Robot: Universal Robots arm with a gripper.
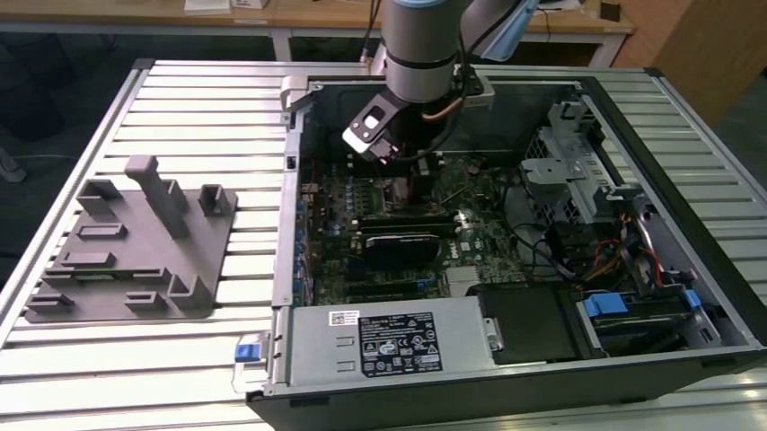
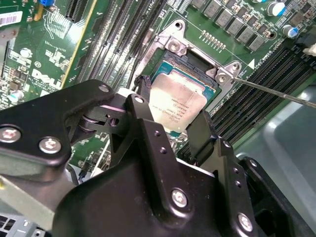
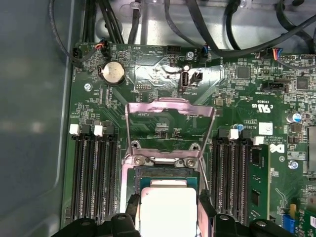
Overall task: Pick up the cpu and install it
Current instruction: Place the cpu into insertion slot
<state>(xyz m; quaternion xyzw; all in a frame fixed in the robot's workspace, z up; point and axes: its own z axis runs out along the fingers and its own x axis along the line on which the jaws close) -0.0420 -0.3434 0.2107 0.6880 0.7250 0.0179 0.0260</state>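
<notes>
CPU (image 2: 177,104), its silver top facing up, sits between the two black fingers (image 2: 199,132) of the gripper (image 2: 170,111), which is pinched onto two opposite edges of the chip. In both wrist views the chip lies directly over the open socket (image 2: 187,63) on the green motherboard (image 2: 39,54), square to the socket's frame. Whether it is already seated in the socket or held just above it is hard to tell, since the gripper body covers the near side.

In the first wrist view the CPU (image 3: 168,210) and gripper (image 3: 168,213) show at the picture's edge, with the socket (image 3: 168,173) just beyond them. The socket's metal load plate (image 3: 168,106) is swung open and stands up behind it. Rows of black memory slots (image 3: 94,182) run on both sides of the socket, and a coin cell (image 3: 112,72) sits farther off near the board's edge. A thin release lever (image 2: 276,92) juts out from the socket corner (it is unlatched and angled away from the frame).

In the exterior view the arm (image 1: 419,63) reaches down into the open computer case (image 1: 283,224), which lies on its side on a slatted metal table (image 1: 180,99). A grey fixture tray (image 1: 120,269) rests on the table toward the exterior view's left, well apart from the arm.
</notes>
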